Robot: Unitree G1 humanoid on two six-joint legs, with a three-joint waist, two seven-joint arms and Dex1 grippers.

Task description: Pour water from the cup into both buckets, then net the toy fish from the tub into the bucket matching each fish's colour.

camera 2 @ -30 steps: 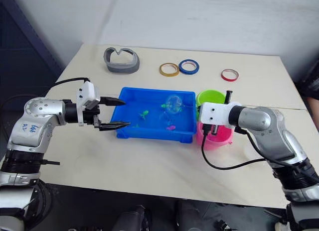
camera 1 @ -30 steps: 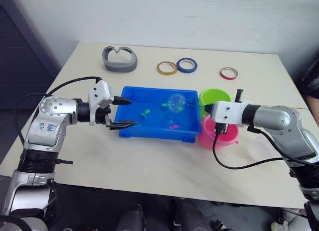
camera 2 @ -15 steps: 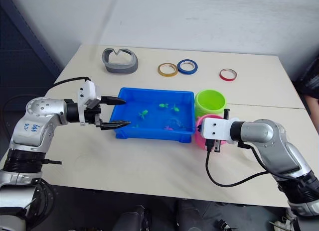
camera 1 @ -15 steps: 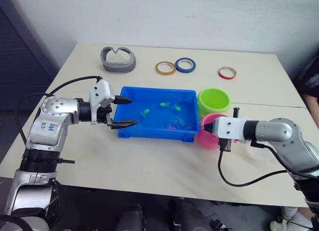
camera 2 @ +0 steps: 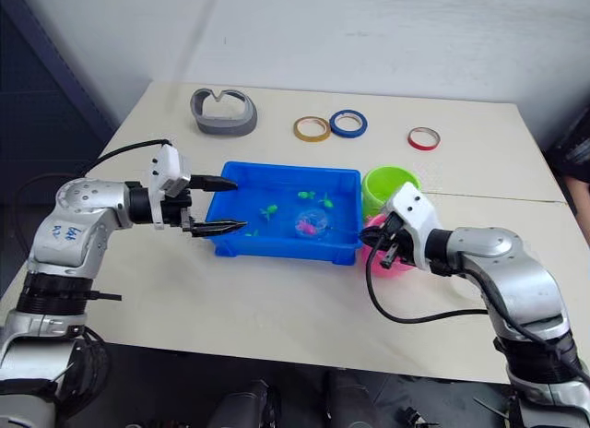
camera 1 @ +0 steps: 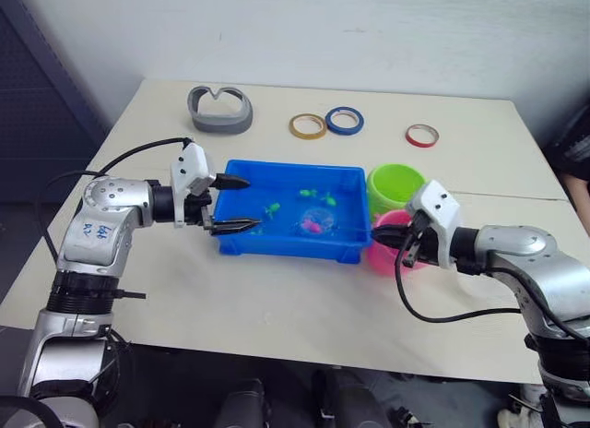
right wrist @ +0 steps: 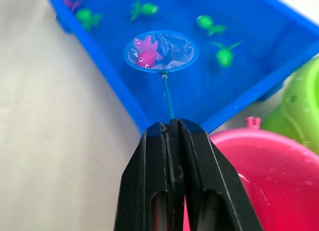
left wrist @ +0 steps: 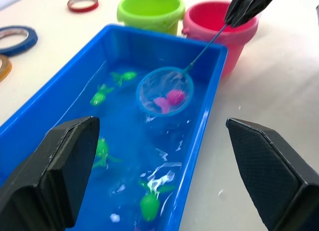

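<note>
Holding the net [right wrist: 160, 52] by its thin handle, the right gripper [right wrist: 172, 134] has its fingers clamped on the stick, above the pink bucket [camera 1: 396, 253]; the hoop sits over the tub [camera 1: 241, 242] near its bucket end, a pink fish [right wrist: 144, 53] in the mesh. Left gripper [camera 1: 230, 205] rests at the tub's opposite end, fingers spread apart. Green fish [left wrist: 101, 94] lie in the water; the green bucket [camera 1: 395, 184] stands beside the pink one on the tabletop [camera 1: 277, 308].
</note>
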